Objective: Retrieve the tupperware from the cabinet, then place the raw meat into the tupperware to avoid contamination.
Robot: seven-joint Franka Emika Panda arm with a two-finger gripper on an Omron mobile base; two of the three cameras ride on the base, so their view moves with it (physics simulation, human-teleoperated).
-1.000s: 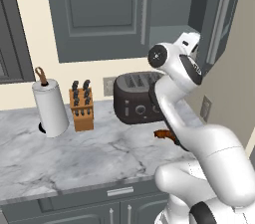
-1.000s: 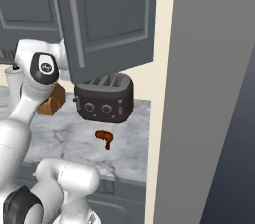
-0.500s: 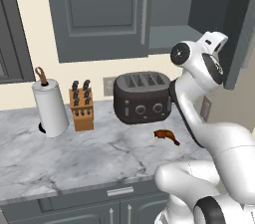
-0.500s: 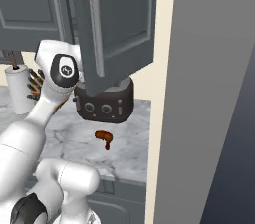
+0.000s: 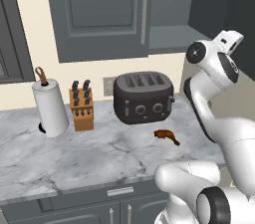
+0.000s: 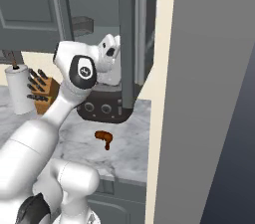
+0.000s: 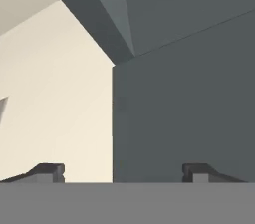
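The cabinet [image 5: 104, 14] hangs above the counter with its left door shut. Its right door [image 6: 127, 44] stands swung out, edge-on in the right base view, and the grey shelf [image 5: 172, 39] inside holds a see-through grey box. The tupperware is that box. The raw meat [image 5: 167, 136] lies on the marble counter in front of the toaster, also seen as raw meat [image 6: 103, 138]. My gripper [image 7: 123, 170] is raised to shelf height beside the open door, facing its dark panel and the cream wall. Its fingertips [image 7: 50, 170] stand wide apart, open, with nothing between them.
A black four-slot toaster [image 5: 143, 97] stands at the back of the counter [image 5: 74, 158]. Left of it are a knife block [image 5: 82, 106] and a paper towel roll [image 5: 50, 108]. A tall cream and grey panel [image 6: 209, 93] walls off the right side.
The right cabinet door has swung further open. My arm has moved right, with the hand now up beside that door.
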